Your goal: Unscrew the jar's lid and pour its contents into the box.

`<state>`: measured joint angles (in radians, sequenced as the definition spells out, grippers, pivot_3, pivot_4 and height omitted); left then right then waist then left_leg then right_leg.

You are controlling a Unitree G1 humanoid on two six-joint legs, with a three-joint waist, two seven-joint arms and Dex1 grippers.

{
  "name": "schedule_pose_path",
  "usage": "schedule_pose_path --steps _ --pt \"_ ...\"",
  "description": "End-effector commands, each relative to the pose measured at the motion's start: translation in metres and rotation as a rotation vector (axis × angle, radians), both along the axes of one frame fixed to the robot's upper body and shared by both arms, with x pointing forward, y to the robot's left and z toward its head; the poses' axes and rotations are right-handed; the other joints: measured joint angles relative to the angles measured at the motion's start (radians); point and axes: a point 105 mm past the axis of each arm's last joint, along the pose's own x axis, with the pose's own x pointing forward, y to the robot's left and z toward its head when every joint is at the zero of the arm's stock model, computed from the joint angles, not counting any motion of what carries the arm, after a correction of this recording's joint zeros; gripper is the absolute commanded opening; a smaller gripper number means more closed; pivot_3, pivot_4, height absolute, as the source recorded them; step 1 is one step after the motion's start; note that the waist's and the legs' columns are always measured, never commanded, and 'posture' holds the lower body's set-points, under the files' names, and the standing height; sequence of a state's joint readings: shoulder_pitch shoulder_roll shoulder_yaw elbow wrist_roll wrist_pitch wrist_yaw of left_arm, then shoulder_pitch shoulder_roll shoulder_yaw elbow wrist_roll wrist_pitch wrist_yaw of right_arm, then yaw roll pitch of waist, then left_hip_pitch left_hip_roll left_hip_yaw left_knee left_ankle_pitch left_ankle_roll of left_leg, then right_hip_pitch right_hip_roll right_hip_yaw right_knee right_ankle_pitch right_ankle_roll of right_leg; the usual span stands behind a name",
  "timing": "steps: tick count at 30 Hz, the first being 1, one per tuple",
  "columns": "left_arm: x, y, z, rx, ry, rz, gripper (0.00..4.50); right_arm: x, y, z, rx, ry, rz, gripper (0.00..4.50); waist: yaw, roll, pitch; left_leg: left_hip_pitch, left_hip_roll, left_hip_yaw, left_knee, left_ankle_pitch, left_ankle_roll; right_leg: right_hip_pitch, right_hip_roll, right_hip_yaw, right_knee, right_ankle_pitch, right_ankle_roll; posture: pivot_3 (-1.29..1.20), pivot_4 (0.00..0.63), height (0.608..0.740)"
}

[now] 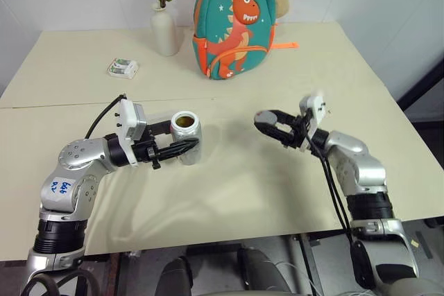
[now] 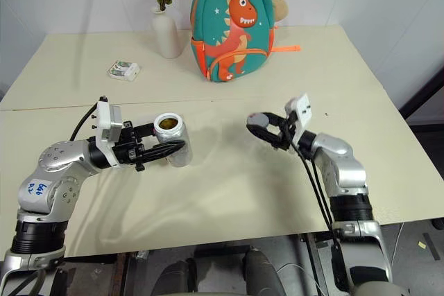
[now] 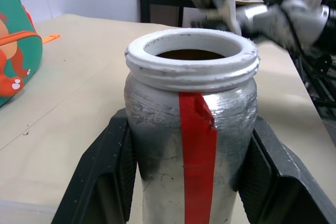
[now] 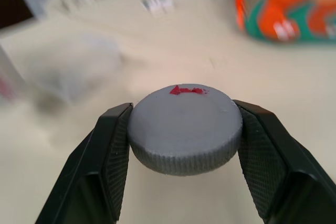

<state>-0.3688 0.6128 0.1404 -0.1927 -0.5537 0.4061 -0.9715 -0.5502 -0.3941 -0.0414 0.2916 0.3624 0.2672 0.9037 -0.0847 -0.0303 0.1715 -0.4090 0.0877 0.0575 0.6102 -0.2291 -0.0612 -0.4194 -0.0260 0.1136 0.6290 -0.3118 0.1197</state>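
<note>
Held upright and uncapped, the jar (image 1: 186, 137) is up above the cream table, just left of the middle, its white rim open to the ceiling and a red strip of tape running down its side. The left gripper (image 1: 182, 148) reaches in from nine o'clock, its two black fingers pinching the jar's body, probably to keep it steady and level so nothing spills. Something brown, the contents (image 1: 184, 122), shows down inside the mouth. At three o'clock of the jar, well apart, the right gripper (image 4: 184, 129) hangs above the table with its fingers clamped on the grey lid (image 4: 185, 128), red mark on top; the cap is off and looks ready to be set aside. At twelve o'clock, far back, stand a white vase (image 1: 164, 29) and a dinosaur backpack (image 1: 236, 22), with a small packet (image 1: 123, 68) at eleven.
</note>
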Motion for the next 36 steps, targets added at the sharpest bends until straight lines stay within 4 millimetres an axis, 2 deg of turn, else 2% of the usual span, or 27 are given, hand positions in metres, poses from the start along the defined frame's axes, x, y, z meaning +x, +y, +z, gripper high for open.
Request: schedule_pose_path --steps 1,4,9,15,16,21,25,32,36 --pt "-0.006 -0.002 0.013 -0.014 -0.049 -0.018 2.18 -0.003 0.003 -0.015 -0.058 -0.036 -0.003 2.56 -0.002 0.0 0.0 0.0 0.0 0.0 0.0 0.0 0.0 0.0 0.0 0.0 0.0 0.0 0.0 0.0 0.15 0.74" --pt "-0.005 -0.004 0.014 -0.018 -0.049 -0.019 2.18 -0.002 0.002 -0.025 -0.085 -0.036 -0.003 2.56 -0.002 0.001 0.001 0.001 0.0 0.001 0.001 0.0 0.0 0.0 0.0 0.001 0.001 0.0 0.001 0.0 0.15 0.74" --pt "-0.005 -0.003 0.016 -0.02 -0.048 -0.015 2.18 0.001 -0.003 -0.027 -0.068 -0.019 -0.01 2.56 -0.001 0.001 0.001 0.001 0.0 0.002 0.001 0.0 0.0 0.001 0.0 0.002 0.001 0.001 0.001 0.0 0.15 0.74" --pt "-0.005 -0.001 0.016 -0.019 -0.051 -0.004 2.18 0.002 -0.004 -0.012 -0.05 -0.033 0.022 4.49 -0.001 0.001 0.001 0.002 0.0 0.001 0.001 0.0 0.0 0.001 0.0 0.002 0.001 0.001 0.001 0.0 0.15 0.74" --pt "-0.005 0.0 0.017 -0.02 -0.053 0.001 2.18 0.003 -0.005 -0.008 -0.047 -0.042 0.027 4.49 -0.001 0.001 0.001 0.002 0.0 0.001 0.001 0.0 0.0 0.001 0.0 0.002 0.001 0.001 0.001 0.0 0.15 0.74" --pt "-0.004 0.005 0.023 -0.015 -0.075 0.028 2.18 -0.005 0.002 0.034 -0.038 -0.134 0.159 4.49 0.0 0.001 0.002 0.002 0.0 0.002 0.001 0.0 0.0 0.002 0.0 0.002 0.001 0.001 0.002 0.0 0.15 0.74" --pt "-0.004 0.017 0.039 -0.044 -0.089 0.076 2.18 -0.028 0.024 0.091 -0.077 -0.261 0.389 4.49 -0.002 0.004 0.012 0.002 0.0 0.002 0.002 0.0 0.0 0.001 0.0 0.002 0.001 0.001 0.002 0.0 0.15 0.74" --pt "0.003 0.048 0.05 -0.042 -0.082 0.229 2.18 -0.053 0.052 0.136 -0.11 -0.374 0.568 4.49 0.001 0.004 0.013 0.002 0.001 0.002 0.002 -0.001 -0.001 0.001 0.0 0.001 0.002 0.0 0.001 0.0 0.15 0.74" --pt "0.013 0.069 0.044 0.057 -0.068 0.381 2.18 -0.049 0.057 0.138 -0.115 -0.373 0.567 4.49 0.001 0.003 0.013 0.002 0.001 0.002 0.002 -0.001 -0.001 0.001 0.0 0.001 0.001 0.0 0.001 0.0 0.15 0.74"
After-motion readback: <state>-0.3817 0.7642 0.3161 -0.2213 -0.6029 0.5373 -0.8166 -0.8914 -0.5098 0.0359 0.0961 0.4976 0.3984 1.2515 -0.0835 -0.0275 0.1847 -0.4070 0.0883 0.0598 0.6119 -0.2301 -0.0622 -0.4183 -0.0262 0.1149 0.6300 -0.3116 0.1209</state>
